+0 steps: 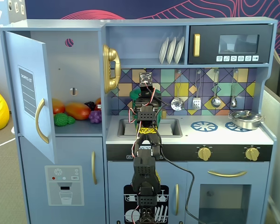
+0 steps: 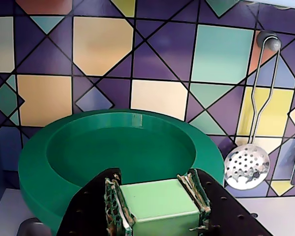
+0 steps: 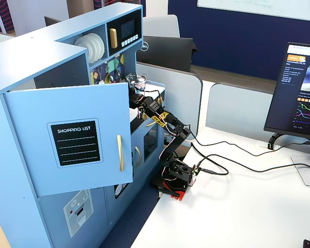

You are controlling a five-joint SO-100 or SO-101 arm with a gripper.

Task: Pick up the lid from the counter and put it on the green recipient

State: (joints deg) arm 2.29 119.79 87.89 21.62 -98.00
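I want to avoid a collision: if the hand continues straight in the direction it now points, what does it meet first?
Probably the tiled wall: in the wrist view the held lid lies directly ahead of the hand, which is shut on the lid's light green handle. Behind it stands the tiled wall. Depth is unclear.

The tiled back wall (image 2: 157, 93) is standing close behind the lid (image 2: 123, 147), blocking further reach; a hanging slotted spoon (image 2: 247, 167) is crowding the right side.

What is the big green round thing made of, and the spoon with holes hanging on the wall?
The lid looks like smooth, slightly glossy green plastic, one even colour with soft highlights. The holed spoon looks like shiny metal, silvery with a thin wire handle, though coated plastic is possible.
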